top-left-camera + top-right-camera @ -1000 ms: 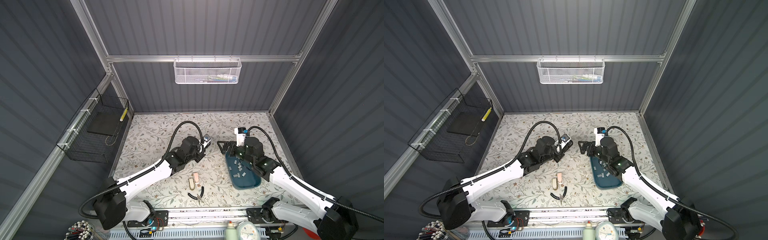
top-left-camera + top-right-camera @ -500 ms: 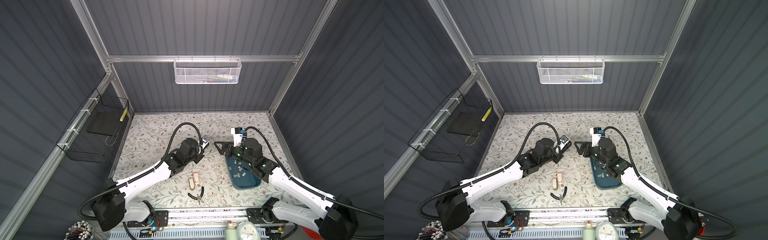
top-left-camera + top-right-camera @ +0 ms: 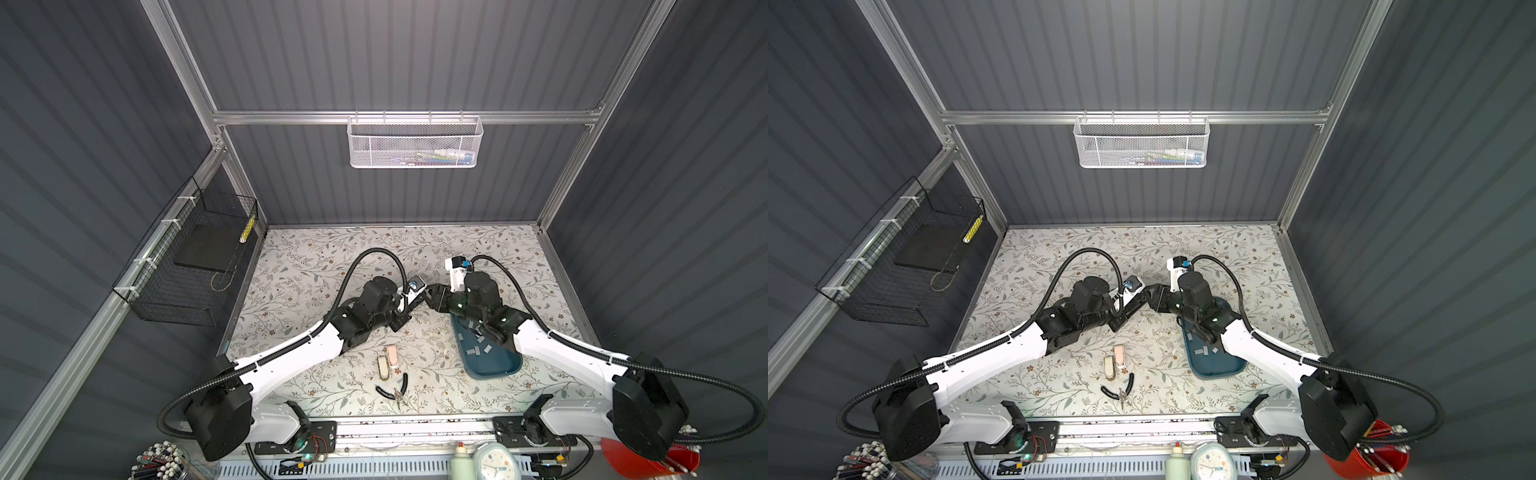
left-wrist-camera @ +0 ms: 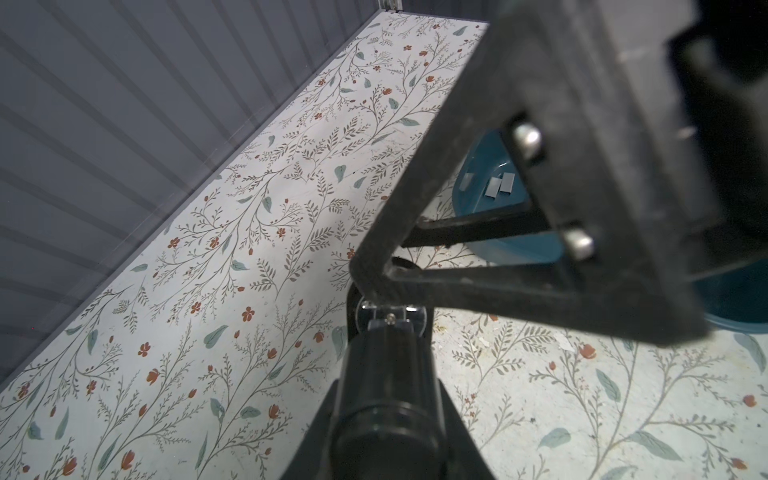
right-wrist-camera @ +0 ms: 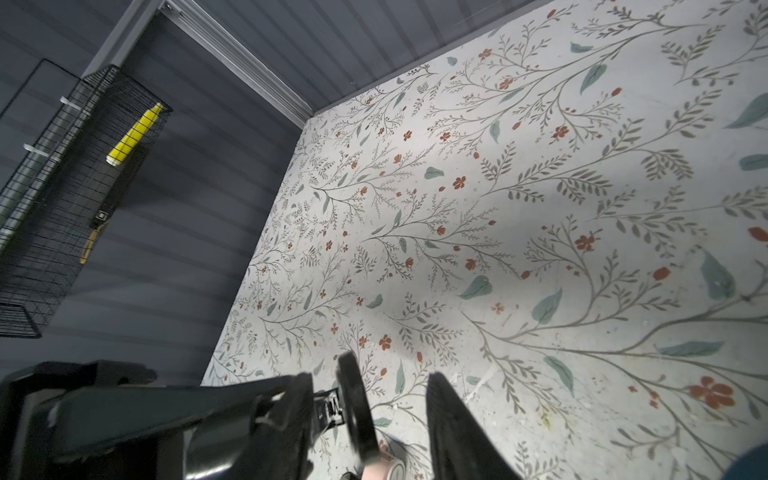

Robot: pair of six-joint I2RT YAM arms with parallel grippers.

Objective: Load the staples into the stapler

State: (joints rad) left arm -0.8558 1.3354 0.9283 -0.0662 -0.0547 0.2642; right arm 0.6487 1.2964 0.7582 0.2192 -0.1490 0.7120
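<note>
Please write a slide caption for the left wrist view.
Right gripper reaches the black stapler above the floral table; staples lie in the blue tray.

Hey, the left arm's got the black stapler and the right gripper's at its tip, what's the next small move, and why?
Probably close the right gripper on the free end of the black stapler. Its jaws flank that end with a gap showing, the left gripper clamps the body, and the silver-grey staple strips lie unloaded in the teal tray.
</note>
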